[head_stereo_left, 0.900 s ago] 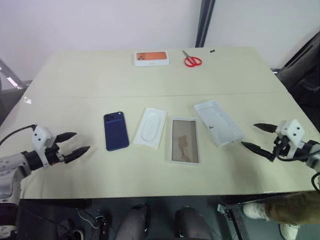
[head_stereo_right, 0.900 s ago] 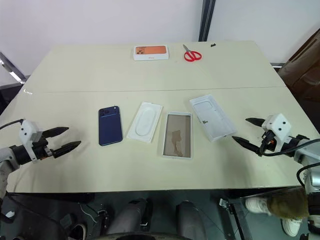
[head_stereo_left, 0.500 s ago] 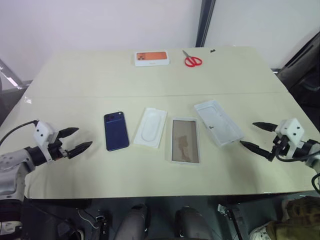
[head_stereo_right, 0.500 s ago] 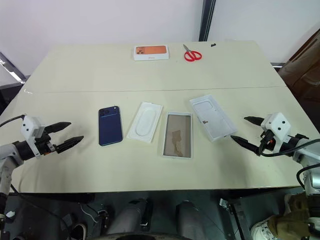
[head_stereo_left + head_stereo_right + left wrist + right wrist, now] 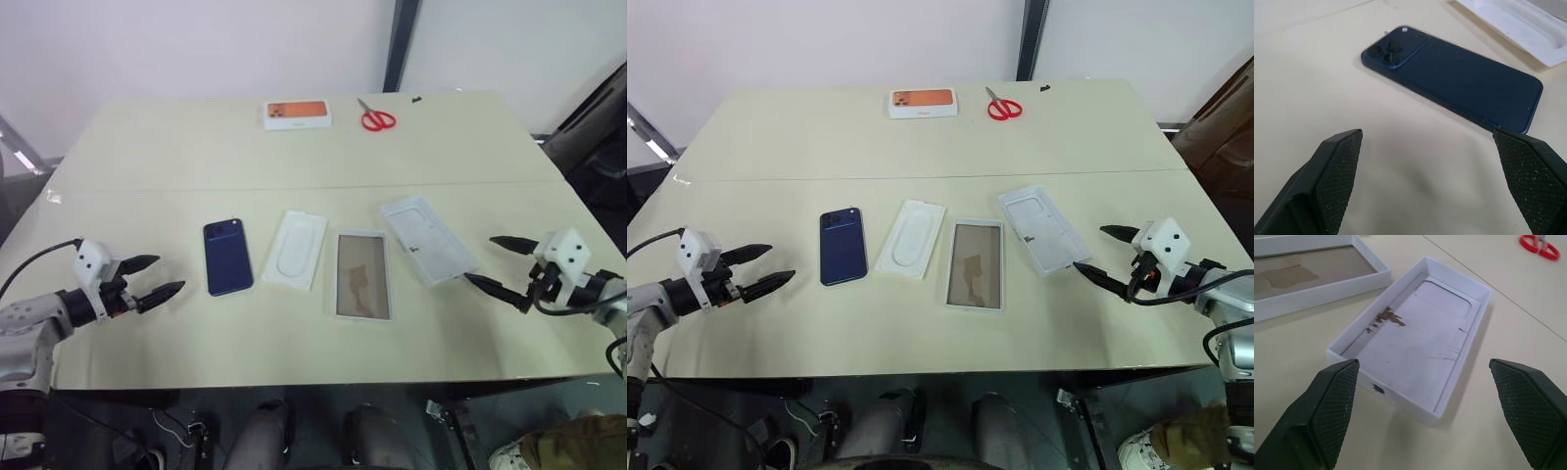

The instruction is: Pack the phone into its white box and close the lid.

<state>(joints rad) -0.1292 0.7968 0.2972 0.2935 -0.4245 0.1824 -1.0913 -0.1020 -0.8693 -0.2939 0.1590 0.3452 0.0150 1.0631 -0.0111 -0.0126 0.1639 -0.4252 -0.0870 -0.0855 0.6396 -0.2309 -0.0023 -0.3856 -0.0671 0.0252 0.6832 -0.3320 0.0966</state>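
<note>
Four flat pieces lie in a row on my matte cream table (image 5: 147, 157): the slim navy phone (image 5: 227, 257), a thin white insert (image 5: 295, 250), the white box (image 5: 362, 275) with its glossy brown floor, and the lid (image 5: 428, 239), hollow side up. Both textured claws, left (image 5: 150, 277) and right (image 5: 502, 267), hang spread and empty. Scissors (image 5: 375, 117) and an orange-printed box (image 5: 297, 114) sit far back.

Both arms reach in from the bench's near corners, the left claw (image 5: 149, 278) near the left edge and the right claw (image 5: 503, 264) near the right edge, each angled inward with its fingers spread wide and empty.
</note>
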